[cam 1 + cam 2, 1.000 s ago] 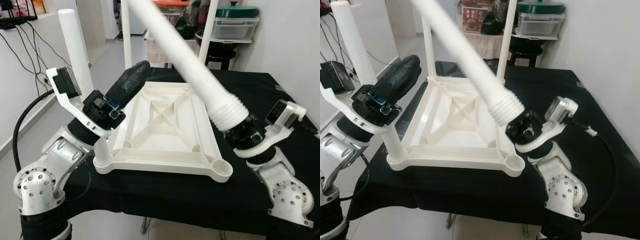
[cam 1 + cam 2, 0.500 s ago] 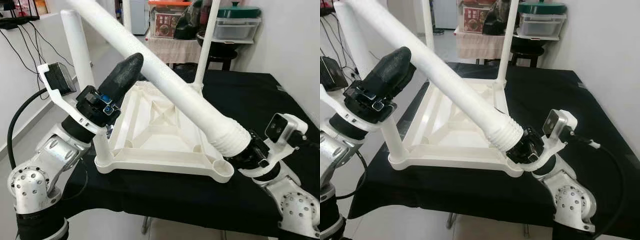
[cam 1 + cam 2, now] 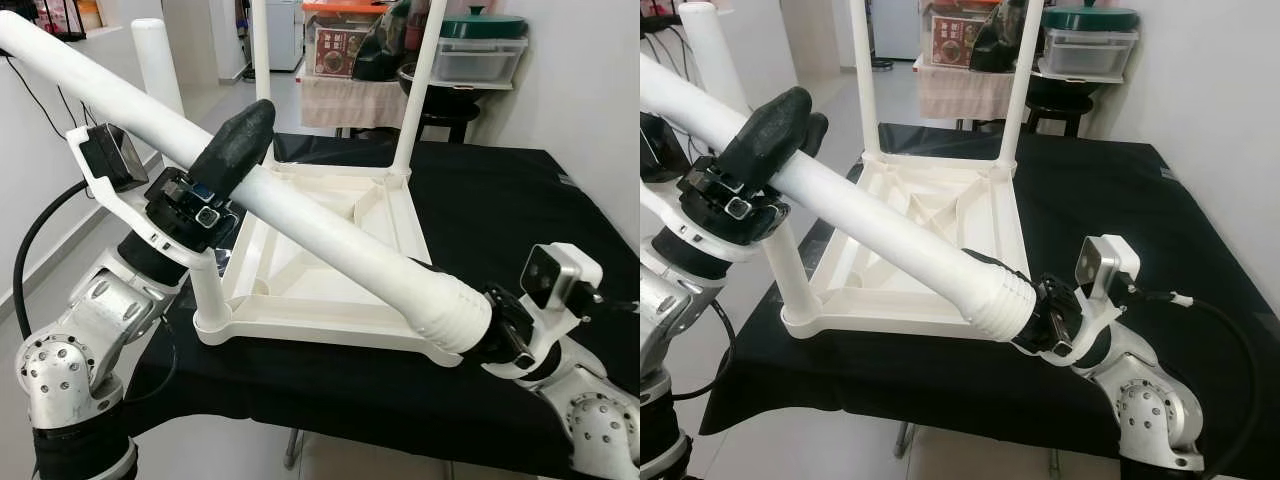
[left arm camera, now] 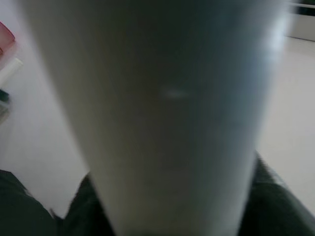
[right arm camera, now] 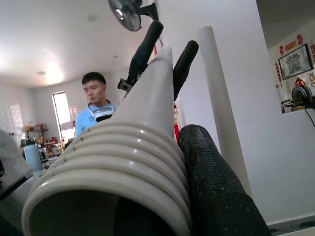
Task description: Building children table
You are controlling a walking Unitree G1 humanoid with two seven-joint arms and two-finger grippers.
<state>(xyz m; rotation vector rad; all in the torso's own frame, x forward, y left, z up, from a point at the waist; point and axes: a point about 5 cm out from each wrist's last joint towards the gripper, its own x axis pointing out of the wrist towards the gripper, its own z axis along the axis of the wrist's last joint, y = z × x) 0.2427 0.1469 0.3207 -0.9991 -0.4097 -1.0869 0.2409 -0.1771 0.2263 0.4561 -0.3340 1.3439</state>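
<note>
Swung down since a second ago, the loose table leg (image 3: 330, 235) lies tilted, free end higher. Left gripper (image 3: 240, 135) clamps its shaft; right gripper (image 3: 1055, 318) clamps its threaded end. Upturned tabletop (image 3: 330, 290) on the black table (image 3: 500, 200) carries three legs; near-right socket unfilled.

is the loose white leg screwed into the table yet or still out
Out. The leg lies slanted across the upturned table, its threaded end held in the right gripper, the left gripper around its shaft.
</note>
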